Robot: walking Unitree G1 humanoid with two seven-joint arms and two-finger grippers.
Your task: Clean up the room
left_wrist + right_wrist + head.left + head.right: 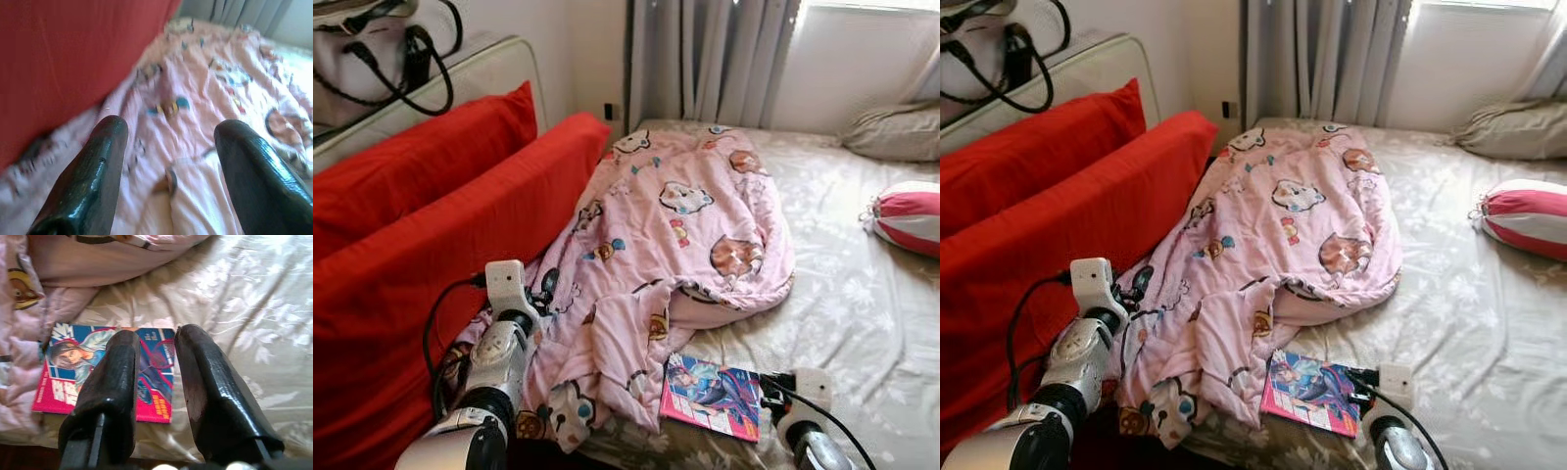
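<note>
While lying flat near the foot edge of the bed (862,323), a magazine (711,395) with a pink border and a drawn figure on its blue cover, touching the rumpled hem of a pink cartoon-print blanket (675,245); cover lettering too blurred to read. Spread lengthwise over the floral sheet, that blanket, bunched against two red cushions (440,225) on the left. Beyond, a striped red-and-white bolster (909,215) and a grey pillow (896,132) by the curtains (705,59); up on the headboard, a white handbag (382,44) with black straps. Right gripper (154,340) just above the magazine's corner, fingers (110,382) a small gap apart, holding nothing. Left gripper (171,132) over the blanket beside the cushions, fingers (93,176) spread wide, empty.
</note>
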